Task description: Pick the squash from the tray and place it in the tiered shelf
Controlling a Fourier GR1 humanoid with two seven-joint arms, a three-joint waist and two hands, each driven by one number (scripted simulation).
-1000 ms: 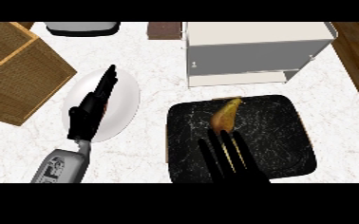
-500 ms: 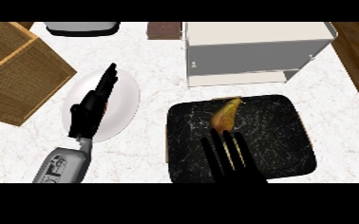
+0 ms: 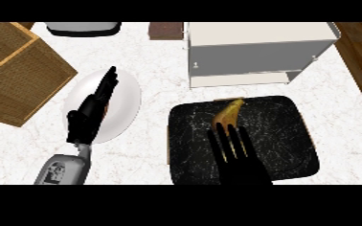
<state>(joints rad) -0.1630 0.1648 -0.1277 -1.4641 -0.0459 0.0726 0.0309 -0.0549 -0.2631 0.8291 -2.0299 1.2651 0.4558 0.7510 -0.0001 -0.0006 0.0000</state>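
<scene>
A yellow-orange squash (image 3: 228, 113) lies in the upper middle of the black speckled tray (image 3: 283, 129). My right hand (image 3: 237, 160) is over the tray's near half with straight fingers pointing up at the squash; the fingertips reach its lower end and hold nothing. The white tiered shelf (image 3: 254, 52) stands just behind the tray, its open front toward me. Over the white plate (image 3: 124, 107) at the left, my left hand (image 3: 90, 112) rests open, fingers straight.
A woven wooden box (image 3: 25, 74) fills the left edge. A grey appliance (image 3: 81, 28) and a small brown block (image 3: 166, 29) sit at the back. A wooden edge (image 3: 351, 43) runs at the far right.
My right hand has slid slightly forward toward the squash. The left hand and squash stay where they were.
</scene>
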